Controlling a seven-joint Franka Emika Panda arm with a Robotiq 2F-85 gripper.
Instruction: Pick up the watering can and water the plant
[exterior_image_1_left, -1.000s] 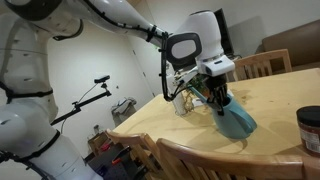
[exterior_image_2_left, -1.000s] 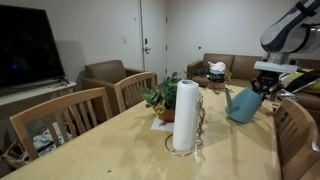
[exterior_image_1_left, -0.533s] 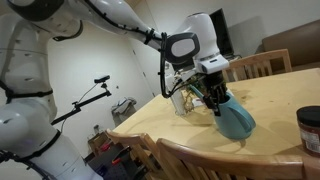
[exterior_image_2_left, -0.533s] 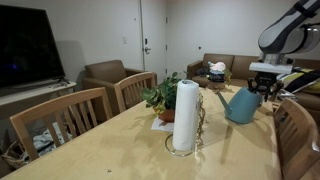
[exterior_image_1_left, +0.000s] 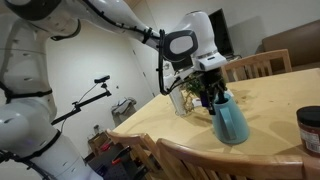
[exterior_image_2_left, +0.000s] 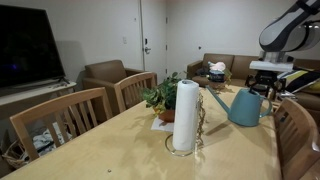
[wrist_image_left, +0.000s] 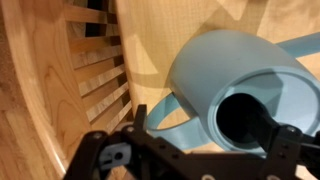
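Teal plastic watering can (exterior_image_2_left: 245, 107) stands upright directly beneath the claw (exterior_image_2_left: 262, 91), which is open over its top, at the table's (exterior_image_2_left: 110, 150) far end. Its long axis is vertical, and the spout points toward the plant (exterior_image_2_left: 160, 96), well apart beside the paper towel roll (exterior_image_2_left: 185, 115).

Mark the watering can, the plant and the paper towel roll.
watering can (exterior_image_2_left: 245, 108): an exterior view, on its teal body.
plant (exterior_image_2_left: 160, 96): an exterior view, on its leaves.
paper towel roll (exterior_image_2_left: 185, 115): an exterior view, on its white side.
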